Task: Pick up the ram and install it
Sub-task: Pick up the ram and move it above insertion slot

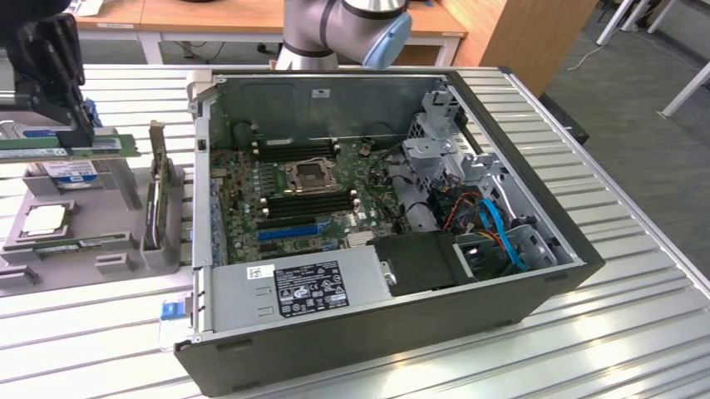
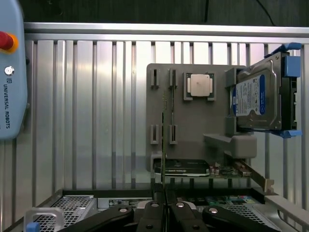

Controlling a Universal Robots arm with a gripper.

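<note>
My gripper (image 1: 80, 133) hangs at the exterior view's far left, above the grey parts tray (image 1: 111, 208), shut on the ram (image 1: 116, 147). This is a long green stick held level, clear of the tray. In the wrist view the ram (image 2: 162, 145) shows edge-on as a thin line running out from between my shut black fingers (image 2: 155, 212), with the gripper (image 2: 164, 194) over the tray (image 2: 193, 121). The open computer case (image 1: 533, 208) lies to the exterior view's right, with black memory slots (image 1: 298, 150) on its motherboard beside the CPU socket (image 1: 305, 174).
The tray holds a hard drive (image 2: 256, 96), a CPU chip (image 2: 199, 85), an expansion card (image 1: 159, 195) standing on edge and another green stick (image 1: 78, 244). The case's power supply (image 1: 299, 287) and drive bay cables (image 1: 500, 224) fill its near and right parts. A slatted metal table (image 1: 621, 332) surrounds everything.
</note>
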